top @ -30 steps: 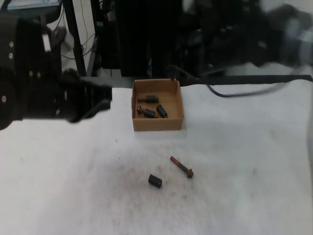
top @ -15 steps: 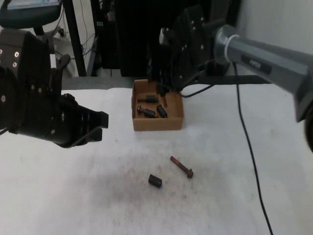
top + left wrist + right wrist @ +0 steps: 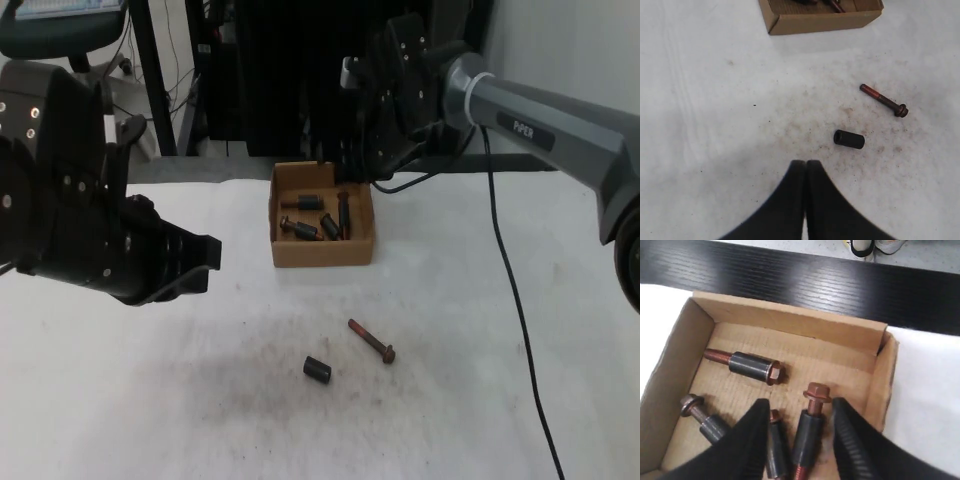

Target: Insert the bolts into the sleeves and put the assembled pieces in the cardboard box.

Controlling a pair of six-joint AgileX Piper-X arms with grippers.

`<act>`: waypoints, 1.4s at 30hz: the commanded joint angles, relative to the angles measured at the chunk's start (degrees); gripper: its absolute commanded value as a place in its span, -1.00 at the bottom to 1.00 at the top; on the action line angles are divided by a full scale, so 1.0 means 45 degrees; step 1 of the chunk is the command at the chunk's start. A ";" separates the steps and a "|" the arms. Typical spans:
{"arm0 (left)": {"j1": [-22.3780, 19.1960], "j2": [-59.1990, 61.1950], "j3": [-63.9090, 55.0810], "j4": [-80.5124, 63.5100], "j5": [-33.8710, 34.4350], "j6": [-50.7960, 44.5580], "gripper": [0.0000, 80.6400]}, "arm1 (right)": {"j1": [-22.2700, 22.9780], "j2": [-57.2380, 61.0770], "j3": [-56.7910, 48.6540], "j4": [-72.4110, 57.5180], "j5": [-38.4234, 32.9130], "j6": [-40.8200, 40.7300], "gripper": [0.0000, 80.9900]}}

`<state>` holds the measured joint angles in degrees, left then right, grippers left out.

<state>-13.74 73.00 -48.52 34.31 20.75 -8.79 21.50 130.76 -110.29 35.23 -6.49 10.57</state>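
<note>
**Desk:** What does the bench show?

**Photographer:** The right claw (image 3: 801, 405) hangs low inside the cardboard box (image 3: 790, 320) with its fingers spread. An assembled piece (image 3: 807, 432) lies on the box floor between them, bolt head pointing away from the wrist. It looks free of both fingers. Three other sleeved bolts lie in the box. One (image 3: 750, 366) is ahead of the claw's tips, and two lie on either side of one finger, one just inside it (image 3: 774, 445) and one off its outer side.

**Desk:** And the left claw?

**Photographer:** The left claw (image 3: 806, 167) is pressed shut on nothing and hangs above the white bench (image 3: 715, 125). The last loose sleeve (image 3: 849, 139) lies on its side a short way ahead of the tips. The bare bolt (image 3: 883, 100) is just beyond it, the two apart.

**Desk:** How should the step go?

**Photographer:** By my reading, the right claw should rise straight up, fingers wide, so it neither drags the piece nor catches the near wall. The left claw must open before it descends. The sleeve looks likely to roll, so the fingers should close across its round flanks. The bore should be left clear and level for the bolt's shank to enter squarely.
</note>
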 commanded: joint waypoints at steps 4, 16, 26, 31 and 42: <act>0.0024 -0.0032 -0.0105 0.0479 0.0352 0.0098 -1.00 | -0.0052 -0.0407 -0.0358 0.1058 0.0035 -0.0068 -0.46; -0.1659 0.0048 -0.0105 -0.1341 0.1972 0.3314 -1.00 | -0.0523 -0.2675 -0.0587 0.5294 -0.2036 -0.1149 -0.99; -0.2880 0.3283 -0.2824 -0.1164 0.1866 0.6149 -1.00 | -0.1889 -0.6702 -0.0560 0.8070 -0.3319 -0.2908 -0.99; -0.3230 0.5605 -0.5740 0.0509 0.0814 0.7022 -1.00 | -0.3095 -0.8711 -0.0123 0.8989 -0.3421 -0.3351 -0.99; -0.5291 0.8992 -0.9667 0.5389 -0.2677 1.3623 -1.00 | -0.5537 -1.3386 0.7309 0.6712 -0.6408 -0.3612 -0.99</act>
<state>-37.55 113.97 -91.05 56.83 9.01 51.79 -2.82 71.95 -79.04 66.92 -33.03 -5.55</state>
